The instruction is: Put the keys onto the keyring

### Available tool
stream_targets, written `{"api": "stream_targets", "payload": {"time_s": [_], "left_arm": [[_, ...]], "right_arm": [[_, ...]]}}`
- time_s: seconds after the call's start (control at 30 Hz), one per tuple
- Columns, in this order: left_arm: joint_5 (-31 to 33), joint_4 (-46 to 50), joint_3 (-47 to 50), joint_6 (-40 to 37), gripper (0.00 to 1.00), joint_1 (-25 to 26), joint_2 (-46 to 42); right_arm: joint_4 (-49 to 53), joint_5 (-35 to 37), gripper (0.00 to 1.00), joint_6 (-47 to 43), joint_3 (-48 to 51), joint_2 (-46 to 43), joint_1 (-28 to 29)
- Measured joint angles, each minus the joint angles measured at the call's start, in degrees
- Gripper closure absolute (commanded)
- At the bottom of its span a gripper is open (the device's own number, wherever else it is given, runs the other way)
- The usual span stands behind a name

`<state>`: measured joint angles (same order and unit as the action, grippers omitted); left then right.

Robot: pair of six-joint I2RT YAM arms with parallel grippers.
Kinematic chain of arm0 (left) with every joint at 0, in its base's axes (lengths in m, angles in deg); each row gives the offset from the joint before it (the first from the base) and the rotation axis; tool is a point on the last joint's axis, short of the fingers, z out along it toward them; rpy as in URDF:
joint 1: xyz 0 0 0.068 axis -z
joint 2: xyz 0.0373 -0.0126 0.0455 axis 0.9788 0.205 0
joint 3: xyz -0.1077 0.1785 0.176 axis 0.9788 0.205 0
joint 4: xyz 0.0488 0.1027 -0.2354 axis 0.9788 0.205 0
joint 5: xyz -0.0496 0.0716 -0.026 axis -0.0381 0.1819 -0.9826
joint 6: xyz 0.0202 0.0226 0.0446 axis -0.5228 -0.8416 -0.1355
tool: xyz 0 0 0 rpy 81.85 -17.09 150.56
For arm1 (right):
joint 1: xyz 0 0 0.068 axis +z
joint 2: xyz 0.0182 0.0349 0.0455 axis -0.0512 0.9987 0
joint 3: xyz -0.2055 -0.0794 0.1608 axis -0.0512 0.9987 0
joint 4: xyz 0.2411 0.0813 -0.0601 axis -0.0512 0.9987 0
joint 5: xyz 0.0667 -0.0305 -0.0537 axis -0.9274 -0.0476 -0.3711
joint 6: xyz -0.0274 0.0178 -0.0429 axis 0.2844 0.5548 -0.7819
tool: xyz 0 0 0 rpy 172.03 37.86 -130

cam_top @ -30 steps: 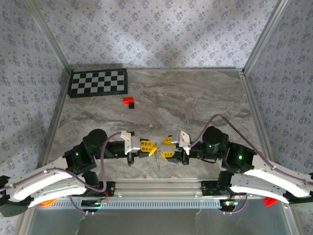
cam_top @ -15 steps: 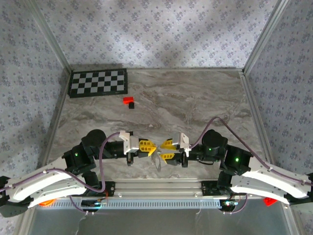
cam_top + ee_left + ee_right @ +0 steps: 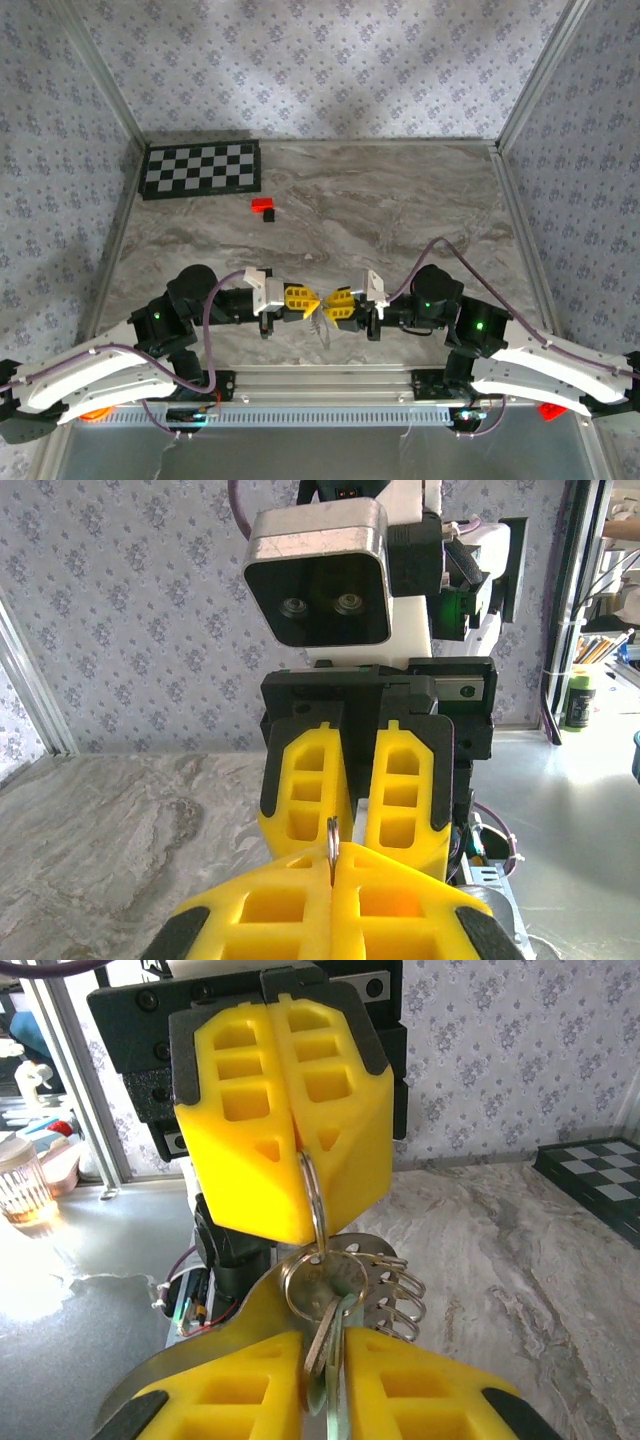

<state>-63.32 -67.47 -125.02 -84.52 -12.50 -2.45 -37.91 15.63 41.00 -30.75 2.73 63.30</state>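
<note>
From above, we are seeing two robot arms meeting tip to tip over the near part of a grey marbled table point(image 3: 400, 210). The left gripper point(image 3: 311, 300) and the right gripper point(image 3: 331, 306), both with yellow fingers, are nearly touching. A small bunch of silvery metal keys point(image 3: 321, 328) is showing just on their near side.

From the left wrist, we are looking at the left gripper point(image 3: 333, 865) with its fingers pressed together, pinching a thin silver metal keyring point(image 3: 331, 836) that is showing edge-on. The right gripper point(image 3: 358, 795) is facing it, just beyond.

From the right wrist, we are seeing the left gripper point(image 3: 298, 1165) clamping the top of the keyring point(image 3: 311, 1205), which is hanging upright. The keys point(image 3: 322, 1288) are dangling from the ring, and the right gripper point(image 3: 322, 1350) is closing its fingers around them.
</note>
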Motion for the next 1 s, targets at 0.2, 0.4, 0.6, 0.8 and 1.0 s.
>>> {"api": "stream_targets", "payload": {"time_s": [0.2,0.4,0.6,0.8,1.0], "left_arm": [[0.22,0.0,0.0,0.0,1.0,0.0,0.0],[0.63,0.04,0.0,-0.02,1.0,0.0,0.0],[1.49,0.48,0.13,-0.02,1.0,0.0,0.11],[1.97,0.52,0.22,-0.07,1.0,0.0,0.24],[2.97,1.84,0.22,-0.52,1.0,0.0,1.53]], "right_arm": [[0.04,1.57,0.95,-0.22,0.0,-0.13,0.0],[0.57,2.73,1.0,-1.03,0.0,-0.61,0.0],[2.23,4.26,1.0,-2.45,-0.63,-0.66,0.17],[3.32,6.1,1.0,-3.8,-1.05,-0.66,0.94],[3.8,7.43,1.0,-4.87,-1.25,-0.66,1.46]]}}
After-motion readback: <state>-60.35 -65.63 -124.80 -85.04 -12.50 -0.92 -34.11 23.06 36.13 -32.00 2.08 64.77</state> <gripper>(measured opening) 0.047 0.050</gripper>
